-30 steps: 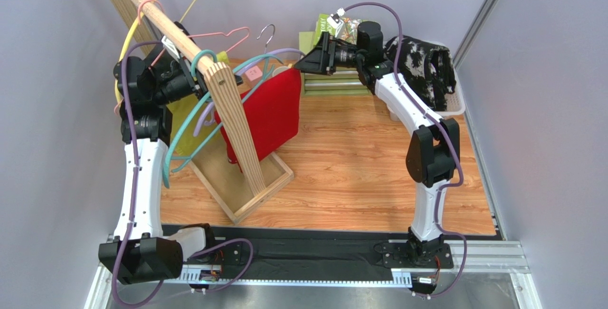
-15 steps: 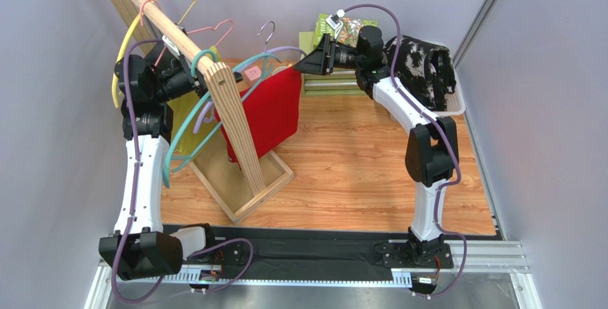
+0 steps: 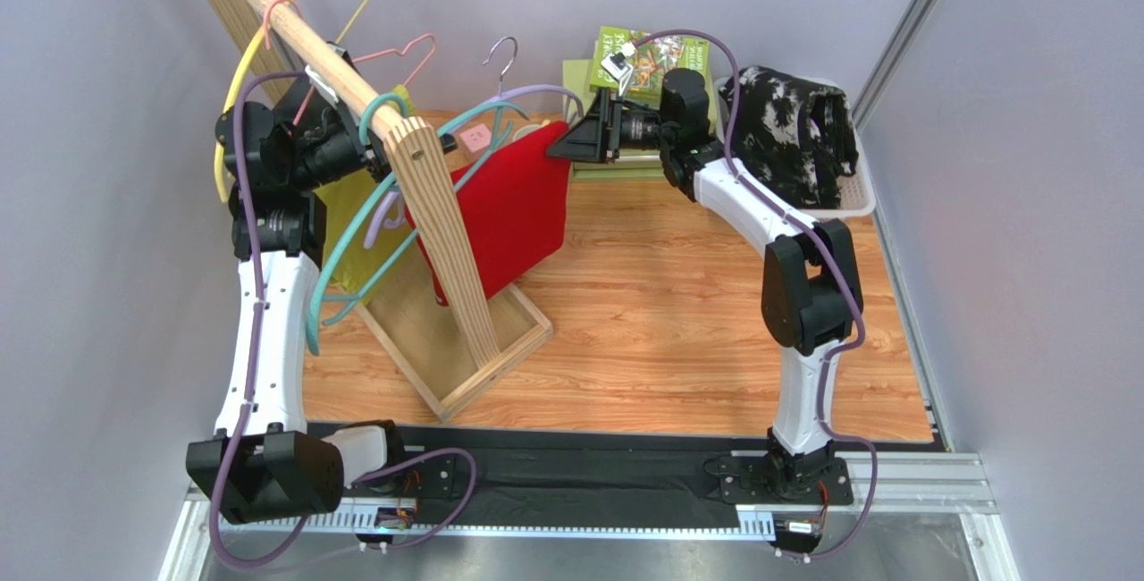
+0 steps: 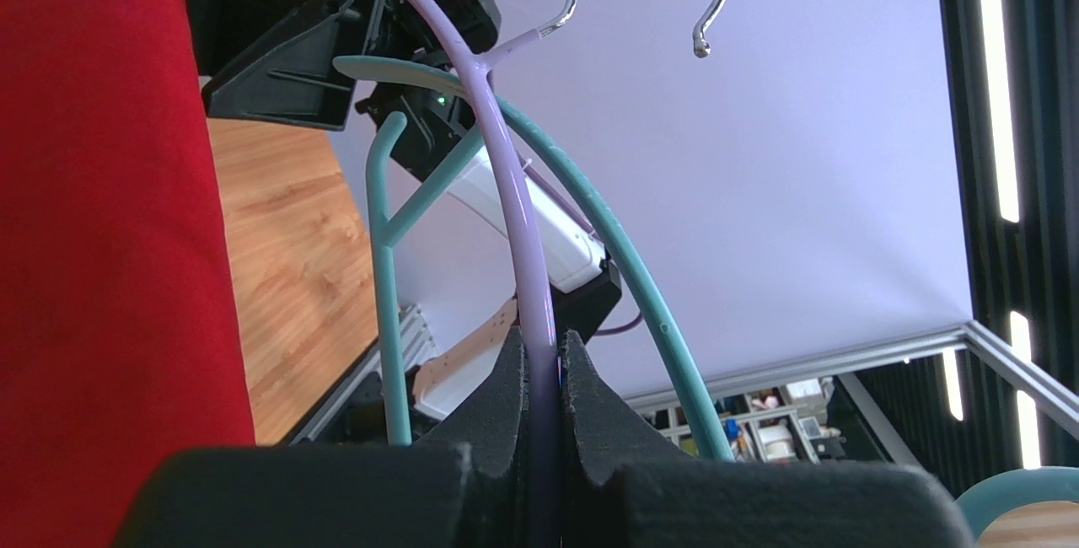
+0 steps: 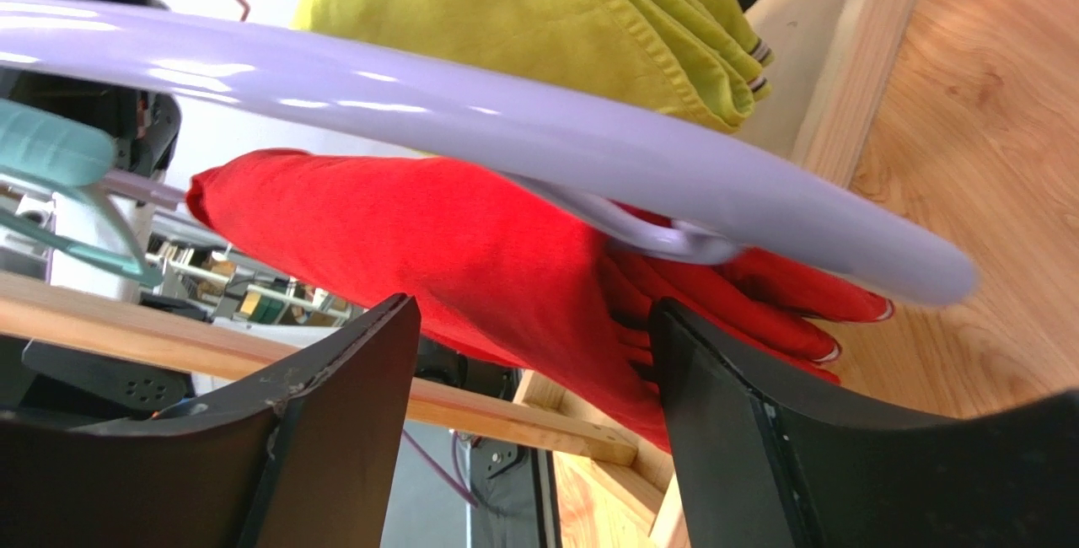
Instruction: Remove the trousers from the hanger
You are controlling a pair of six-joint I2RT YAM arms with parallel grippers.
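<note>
By the wooden rack [image 3: 443, 233], the red trousers [image 3: 504, 212] drape over the lilac hanger [image 4: 519, 207]. The black splattered pair [image 3: 792, 125] lies at the far right (already freed, I judge). My left claw [image 4: 542, 365] pinches the hanger to steady it. My right claw [image 5: 532, 321], spread, straddles the red cloth's edge, ready to pull.
</note>
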